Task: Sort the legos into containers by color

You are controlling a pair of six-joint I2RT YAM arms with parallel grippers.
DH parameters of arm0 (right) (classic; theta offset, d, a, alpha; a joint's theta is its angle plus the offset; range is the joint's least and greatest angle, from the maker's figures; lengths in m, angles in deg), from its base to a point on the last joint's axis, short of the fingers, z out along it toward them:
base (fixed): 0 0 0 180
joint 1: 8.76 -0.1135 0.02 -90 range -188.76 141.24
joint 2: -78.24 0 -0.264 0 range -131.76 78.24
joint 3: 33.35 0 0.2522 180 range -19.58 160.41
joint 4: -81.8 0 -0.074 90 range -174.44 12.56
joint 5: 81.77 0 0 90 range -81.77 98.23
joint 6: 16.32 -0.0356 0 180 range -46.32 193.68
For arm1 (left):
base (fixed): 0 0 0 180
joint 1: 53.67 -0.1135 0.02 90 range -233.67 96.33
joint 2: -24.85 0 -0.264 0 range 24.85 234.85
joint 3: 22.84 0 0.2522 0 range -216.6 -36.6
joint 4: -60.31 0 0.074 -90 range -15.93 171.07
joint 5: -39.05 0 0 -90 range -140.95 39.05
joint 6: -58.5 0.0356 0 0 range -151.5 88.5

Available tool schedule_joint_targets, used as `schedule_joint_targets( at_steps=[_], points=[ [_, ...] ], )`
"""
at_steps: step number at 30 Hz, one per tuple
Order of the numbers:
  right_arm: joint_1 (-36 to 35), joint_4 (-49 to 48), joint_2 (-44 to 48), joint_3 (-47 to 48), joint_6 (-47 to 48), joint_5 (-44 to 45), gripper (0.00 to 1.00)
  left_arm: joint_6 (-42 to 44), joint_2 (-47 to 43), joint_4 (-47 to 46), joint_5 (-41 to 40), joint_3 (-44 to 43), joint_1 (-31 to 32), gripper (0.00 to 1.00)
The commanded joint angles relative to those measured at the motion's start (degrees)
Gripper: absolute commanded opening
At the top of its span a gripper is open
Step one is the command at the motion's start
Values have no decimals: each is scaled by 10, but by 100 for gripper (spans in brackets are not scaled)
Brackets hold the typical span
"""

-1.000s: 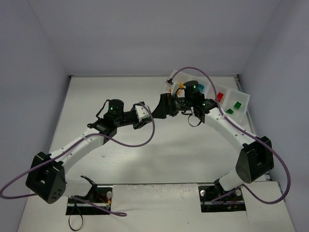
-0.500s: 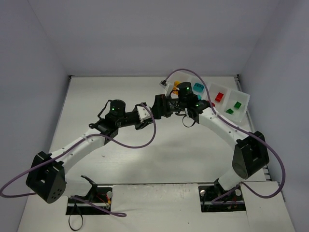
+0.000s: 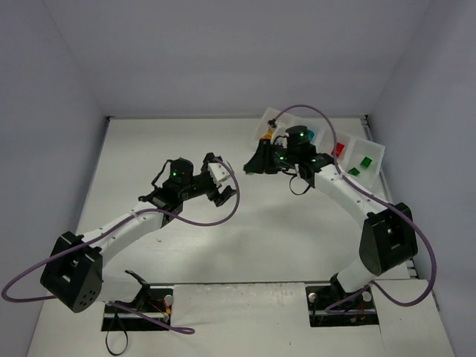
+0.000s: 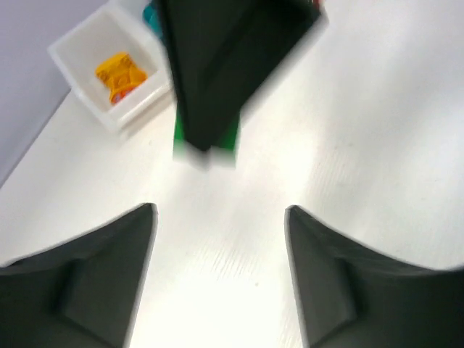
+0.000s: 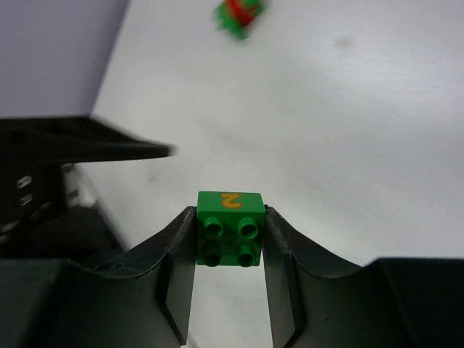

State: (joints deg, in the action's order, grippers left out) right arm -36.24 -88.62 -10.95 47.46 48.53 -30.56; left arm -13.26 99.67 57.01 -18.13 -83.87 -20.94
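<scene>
White table (image 3: 245, 245); tray (image 3: 374, 151) at far-right edge

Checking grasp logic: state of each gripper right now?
Left gripper: open, jaws apart, nothing between them.
Right gripper: closed on a small green plastic brick with a yellow 2 on it.

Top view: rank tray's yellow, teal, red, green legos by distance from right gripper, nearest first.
From the right gripper:
1. Yellow lego, leftmost.
2. Teal lego, second from left.
3. Red lego, third from left.
4. Green legos, rightmost.
</scene>
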Motion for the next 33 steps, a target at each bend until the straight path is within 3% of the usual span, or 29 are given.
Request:
schedule_joint_targets(
  at_steps=[1, 5, 8, 9, 15, 24, 30, 33],
  points=[
    [88, 5, 43, -10, 22, 165, 0, -64, -32, -48, -80, 2, -2, 77],
    [220, 39, 45, 0, 31, 328, 0, -95, -61, 10, -172, 4, -3, 82],
    [272, 39, 31, 16, 35, 423, 0, -131, -84, 51, -231, 2, -8, 82],
    [311, 39, 23, 21, 39, 445, 0, -160, -89, 62, -248, 1, -13, 82],
    [390, 66, -70, 91, 33, 521, 0, -304, -117, 141, -369, -10, -51, 82],
    [419, 110, -194, 197, 34, 492, 38, -323, -87, 225, -433, -42, -113, 82],
    [420, 112, -163, 210, 46, 459, 69, -325, -19, 231, -427, -77, -152, 67],
    [419, 117, -129, 208, 43, 424, 72, -306, 27, 229, -413, -108, -163, 65]
  ],
)
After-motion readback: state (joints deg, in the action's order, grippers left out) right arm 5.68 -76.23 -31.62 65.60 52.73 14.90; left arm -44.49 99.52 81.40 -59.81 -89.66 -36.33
